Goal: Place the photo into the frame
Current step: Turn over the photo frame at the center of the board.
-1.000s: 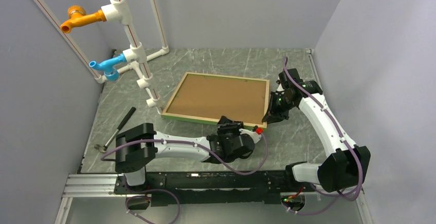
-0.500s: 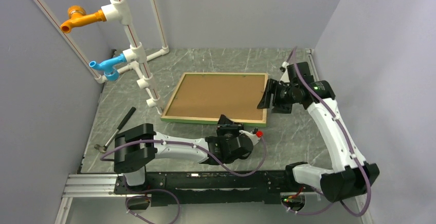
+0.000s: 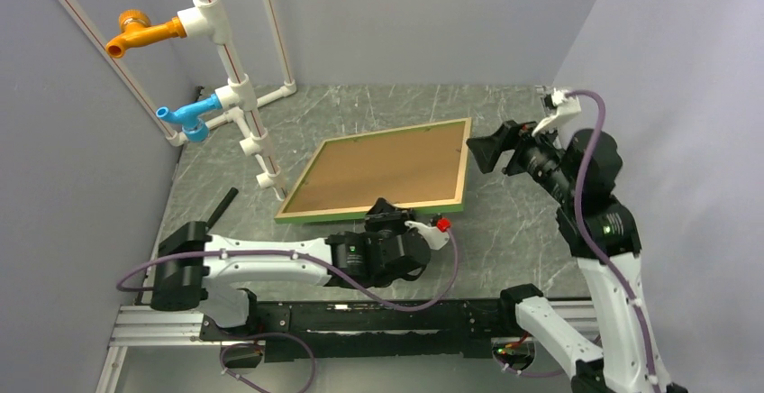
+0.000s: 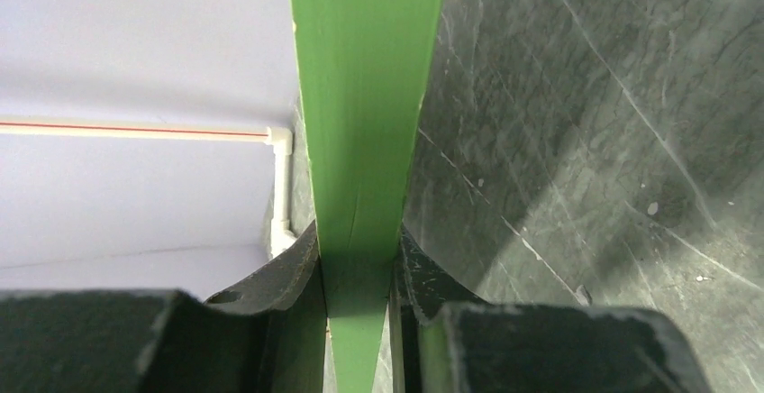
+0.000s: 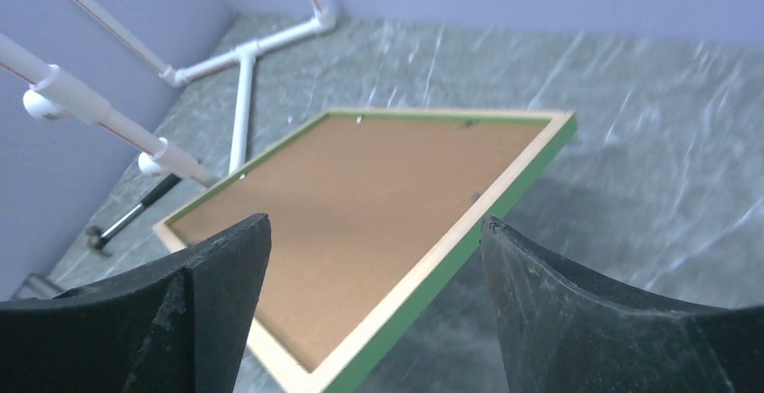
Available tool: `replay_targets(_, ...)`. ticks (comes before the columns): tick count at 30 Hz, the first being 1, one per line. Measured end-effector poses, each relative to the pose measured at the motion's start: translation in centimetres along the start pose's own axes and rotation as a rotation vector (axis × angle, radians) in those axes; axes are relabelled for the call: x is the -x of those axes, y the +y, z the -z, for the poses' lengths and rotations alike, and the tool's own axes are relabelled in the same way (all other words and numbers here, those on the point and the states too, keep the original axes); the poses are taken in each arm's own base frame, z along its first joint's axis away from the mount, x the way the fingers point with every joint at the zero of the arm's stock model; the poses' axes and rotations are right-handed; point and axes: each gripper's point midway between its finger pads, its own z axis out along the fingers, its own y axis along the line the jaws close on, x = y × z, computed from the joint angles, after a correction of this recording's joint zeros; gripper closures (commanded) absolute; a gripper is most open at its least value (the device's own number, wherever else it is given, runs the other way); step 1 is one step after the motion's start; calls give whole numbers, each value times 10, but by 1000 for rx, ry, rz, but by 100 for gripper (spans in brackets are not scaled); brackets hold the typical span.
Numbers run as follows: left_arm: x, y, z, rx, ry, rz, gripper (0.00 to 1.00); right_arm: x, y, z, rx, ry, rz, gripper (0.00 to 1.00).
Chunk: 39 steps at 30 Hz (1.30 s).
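Note:
The frame [image 3: 465, 166] shows a pale wood rim and a green outer side, with a plain brown backing board [image 3: 387, 168] filling it. My left gripper [image 3: 387, 210] is shut on the middle of its near edge; in the left wrist view the green edge [image 4: 365, 95] runs up between both fingers [image 4: 288, 276]. The frame's right side is held off the table, with a shadow beneath it. My right gripper [image 3: 484, 151] hangs open in the air just right of the frame's far right corner, holding nothing. Its fingers [image 5: 216, 294] stand wide apart above the frame [image 5: 450, 249]. The photo is out of view.
A white pipe rig [image 3: 236, 95] with an orange tap [image 3: 135, 32] and a blue tap [image 3: 185, 115] stands at the left, close to the frame's left corner. A black-handled tool [image 3: 214, 211] lies on the marbled table by the left wall. Walls close in both sides.
My right gripper opened, left the frame's right edge and rose up and to the right. The left arm kept its grip, and the frame turned and lifted.

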Motion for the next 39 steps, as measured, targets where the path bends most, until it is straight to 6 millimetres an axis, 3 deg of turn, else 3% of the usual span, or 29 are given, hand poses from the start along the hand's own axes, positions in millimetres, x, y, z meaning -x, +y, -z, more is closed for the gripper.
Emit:
replay_targets(3, -1, 11, 10, -10, -15, 47, 100, 15, 6, 10, 46, -142, 100, 2)
replay_targets(8, -5, 28, 25, -31, -35, 114, 100, 37, 25, 28, 148, -340, 319, 1)
replay_targets(13, -8, 48, 42, -61, -77, 199, 100, 46, 44, 37, 245, -418, 528, 1)
replay_targets(20, -11, 70, 65, -107, -150, 326, 100, 29, 75, 38, 474, -415, 800, 1)
replay_targets(28, -20, 73, 73, -129, -168, 384, 100, 7, 107, 38, 804, -371, 1006, 1)
replay_targets(34, -20, 71, 74, -139, -168, 380, 100, 9, 125, 39, 1020, -352, 1052, 6)
replay_targets(39, -20, 70, 74, -142, -169, 383, 100, -3, 128, 29, 1134, -303, 984, 7)
